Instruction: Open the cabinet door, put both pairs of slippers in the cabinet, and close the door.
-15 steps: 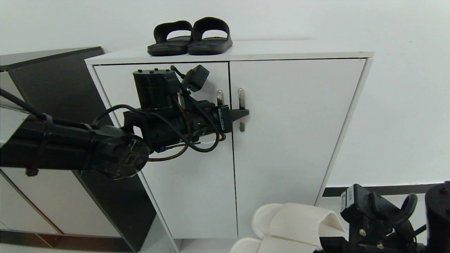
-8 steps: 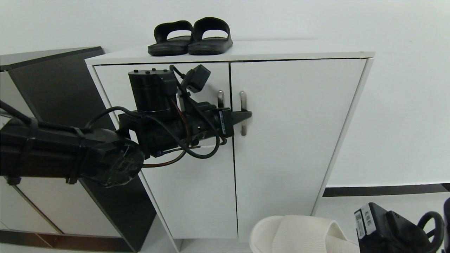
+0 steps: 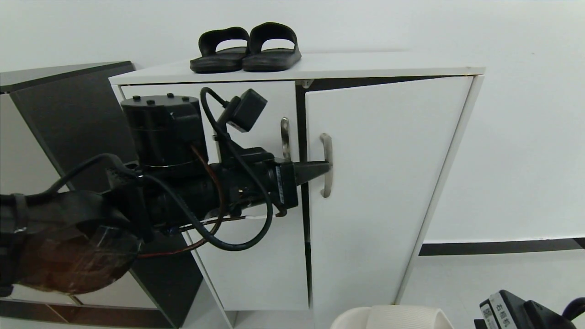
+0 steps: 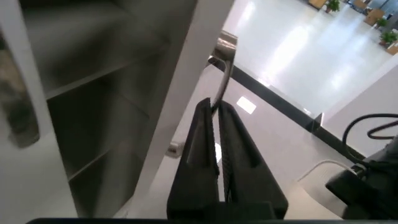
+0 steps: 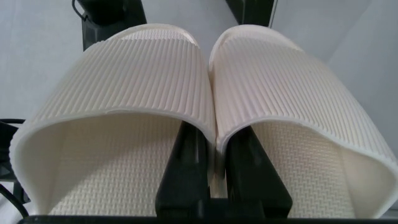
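Left pincer point(image 3: 324, 168) clenched on the handle point(image 3: 326, 144) has the right door point(image 3: 388, 183) cracked open now; right pincer point(image 5: 214, 177) grips the white slippers point(image 5: 124, 93), ready to go in.

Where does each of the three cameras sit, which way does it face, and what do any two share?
Head view: on the head, facing the cabinet; the left gripper shows, clamped on the handle.
Left wrist view: on that wrist, looking along the left gripper at the handle and shelves.
Right wrist view: on that wrist, looking along the right gripper at the white slippers it holds.
Shared: head and left wrist views both show the handle.
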